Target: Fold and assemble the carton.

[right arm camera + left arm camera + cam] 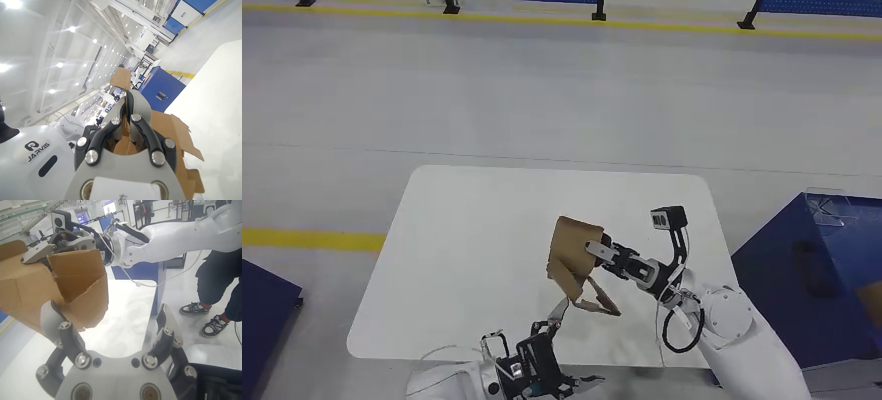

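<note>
The right arm [722, 320] enters from the robot's right side and extends diagonally forward and inward over the counter [472, 250]. The right claw [592, 249] is closed, its two fingers [138, 102] pressed together on a thin upper panel of the carton [570, 255], which it holds raised.

The left arm [527, 365] sits low at the near edge of the counter, wrist angled up toward the underside of the carton. The left claw [105, 311] is spread wide with nothing between its fingers [53, 313]. One fingertip overlaps the lower edge of the carton; contact cannot be confirmed. The other fingertip stands well apart from it.
</note>
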Tool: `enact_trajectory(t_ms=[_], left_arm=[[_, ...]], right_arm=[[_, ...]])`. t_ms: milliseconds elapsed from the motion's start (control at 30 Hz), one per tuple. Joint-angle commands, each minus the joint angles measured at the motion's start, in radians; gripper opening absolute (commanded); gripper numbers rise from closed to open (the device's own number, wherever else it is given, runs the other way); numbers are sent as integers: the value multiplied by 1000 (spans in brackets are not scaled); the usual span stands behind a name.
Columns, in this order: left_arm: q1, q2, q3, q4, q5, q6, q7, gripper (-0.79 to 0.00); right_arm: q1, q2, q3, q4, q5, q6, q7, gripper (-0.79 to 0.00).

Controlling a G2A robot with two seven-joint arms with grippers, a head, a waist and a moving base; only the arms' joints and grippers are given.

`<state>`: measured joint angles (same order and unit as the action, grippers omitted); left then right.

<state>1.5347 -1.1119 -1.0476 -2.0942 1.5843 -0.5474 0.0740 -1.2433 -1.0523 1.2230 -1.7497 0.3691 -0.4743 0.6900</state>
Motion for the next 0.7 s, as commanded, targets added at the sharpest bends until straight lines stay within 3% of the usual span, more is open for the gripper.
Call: enact_trajectory(t_ms=[0, 667], left_arm=[[-23, -6, 18, 20, -24, 28, -14, 0], [-40, -12, 26, 33, -55, 55, -40, 0]], right_arm=[[-3, 0, 4, 3, 6, 1, 1, -785], [-3, 0, 4, 3, 6, 1, 1, -785]])
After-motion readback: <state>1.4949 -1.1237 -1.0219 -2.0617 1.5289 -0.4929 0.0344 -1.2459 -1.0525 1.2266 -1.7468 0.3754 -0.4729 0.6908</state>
